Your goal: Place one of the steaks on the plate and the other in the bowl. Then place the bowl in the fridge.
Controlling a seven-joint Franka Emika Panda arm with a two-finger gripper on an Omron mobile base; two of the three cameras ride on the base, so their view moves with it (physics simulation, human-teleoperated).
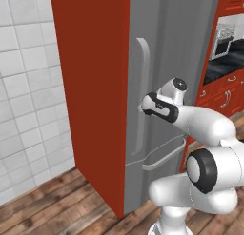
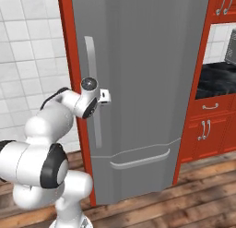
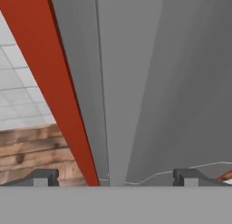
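Observation:
The tall grey fridge (image 1: 167, 48) (image 2: 147, 61) (image 3: 190, 82) stands shut, with red panelling on its side (image 1: 90, 86). Its long curved door handle (image 1: 143, 82) (image 2: 91, 61) (image 3: 122, 105) runs down the left part of the door. My gripper (image 1: 143, 105) (image 2: 107, 96) (image 3: 118, 177) is right at this handle, about halfway down it. It is open, with the fingertips (image 3: 45, 177) wide apart on either side of the handle and nothing held. The steaks, the plate and the bowl are out of view.
A white tiled wall (image 1: 28, 96) lies left of the fridge, above a wooden floor (image 1: 52, 205). Red cabinets (image 2: 207, 130) with a dark counter (image 2: 216, 79) stand to the right. A horizontal handle (image 2: 138, 160) crosses the fridge's lower drawer.

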